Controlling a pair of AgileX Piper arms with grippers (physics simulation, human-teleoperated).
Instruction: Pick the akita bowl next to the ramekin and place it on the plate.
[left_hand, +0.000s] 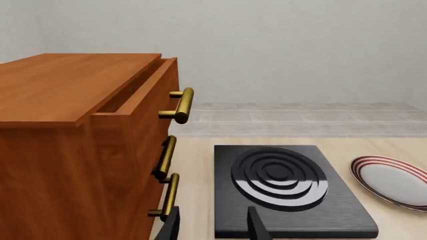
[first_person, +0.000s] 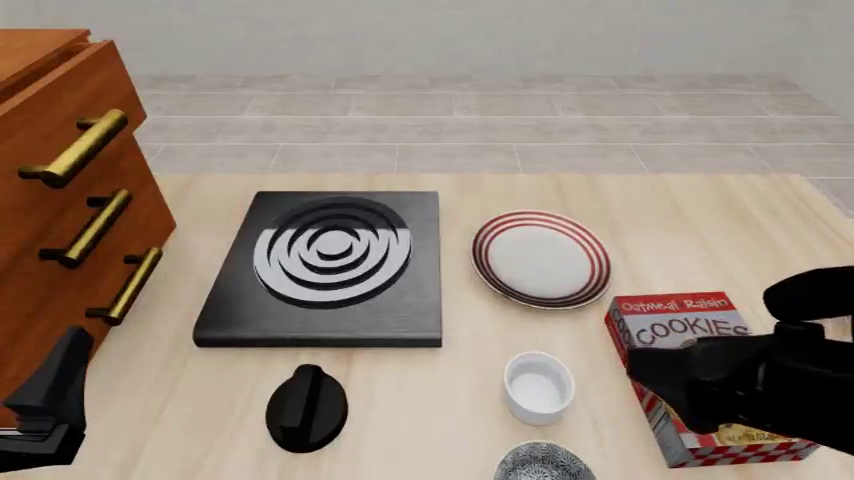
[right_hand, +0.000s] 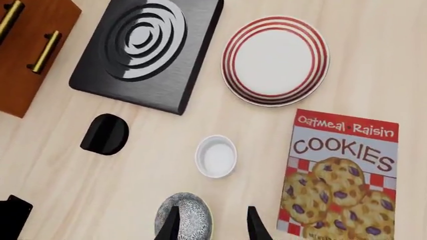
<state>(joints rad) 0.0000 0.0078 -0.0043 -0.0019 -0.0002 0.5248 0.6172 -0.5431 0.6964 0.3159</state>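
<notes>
The akita bowl (right_hand: 189, 214), finely patterned in black and white, sits on the table just nearer than the plain white ramekin (right_hand: 215, 156). In the front view the bowl (first_person: 545, 466) is cut by the bottom edge, below the ramekin (first_person: 538, 387). My right gripper (right_hand: 212, 227) is open above the table, and one finger (right_hand: 172, 226) overlaps the bowl's rim. The red-striped plate (first_person: 541, 258) lies farther back, empty. My left gripper (left_hand: 213, 229) is open and holds nothing, facing the stove burner (left_hand: 279, 177) beside the cabinet.
A wooden drawer cabinet (first_person: 60, 200) with brass handles stands at the left, its top drawer slightly out. A black knob (first_person: 307, 407) lies in front of the burner slab (first_person: 327, 265). A cookie box (first_person: 681, 345) lies right of the ramekin, under my right arm (first_person: 754, 385).
</notes>
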